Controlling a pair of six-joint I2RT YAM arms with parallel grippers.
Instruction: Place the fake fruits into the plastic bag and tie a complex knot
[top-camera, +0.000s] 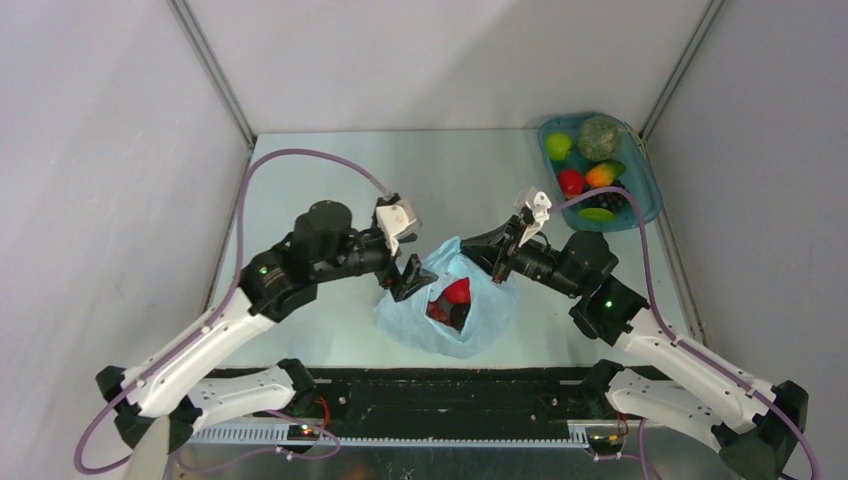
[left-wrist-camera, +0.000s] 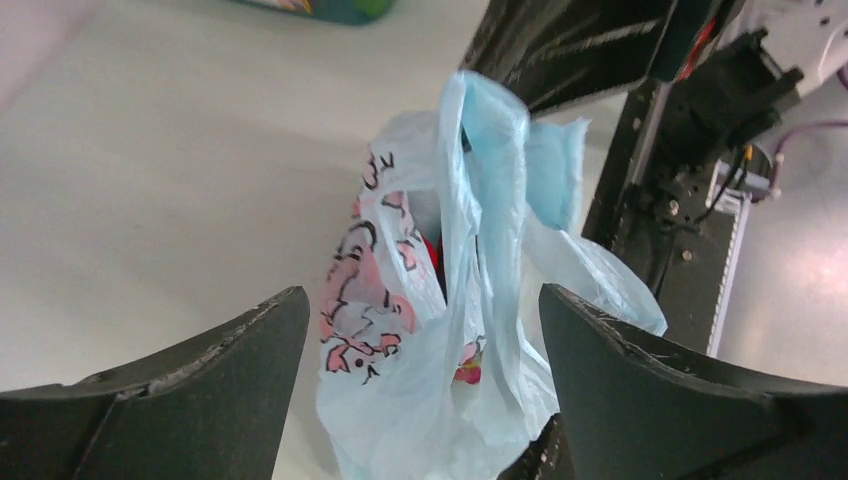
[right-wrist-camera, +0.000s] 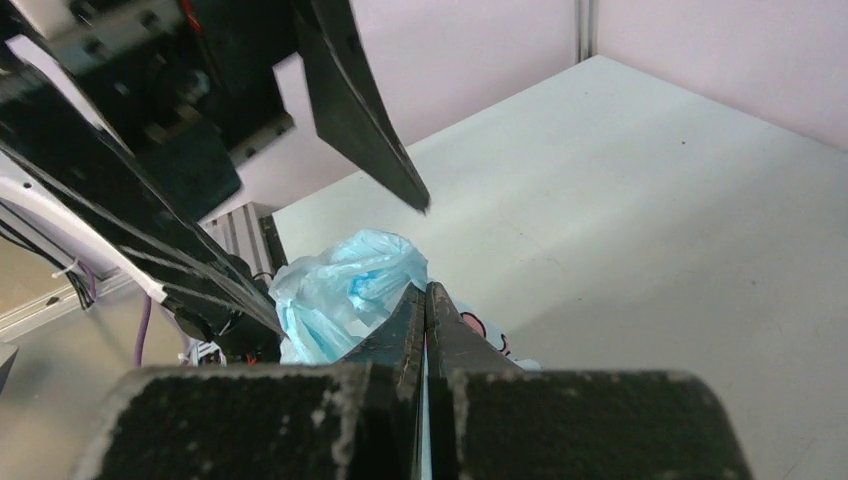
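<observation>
The light-blue plastic bag (top-camera: 470, 325) lies at the table's middle, its top lifted. A red fruit (top-camera: 457, 292) and a dark fruit (top-camera: 443, 313) show inside it. My right gripper (top-camera: 480, 250) is shut on the bag's upper film. In the right wrist view its jaws (right-wrist-camera: 426, 292) press together with a thin blue strip between them, and the bag (right-wrist-camera: 340, 290) bunches just beyond. My left gripper (top-camera: 410, 275) is open at the bag's left side. In the left wrist view its fingers (left-wrist-camera: 422, 295) stand wide apart around the hanging bag (left-wrist-camera: 470, 300), not touching it. No knot shows.
A teal oval tray (top-camera: 648, 185) stands at the back right with a lime green fruit (top-camera: 559, 146), a red one (top-camera: 571, 182), an orange-yellow one (top-camera: 603, 174) and dark grapes (top-camera: 613, 200). Walls close in on both sides. The black base rail (top-camera: 430, 395) runs along the near edge.
</observation>
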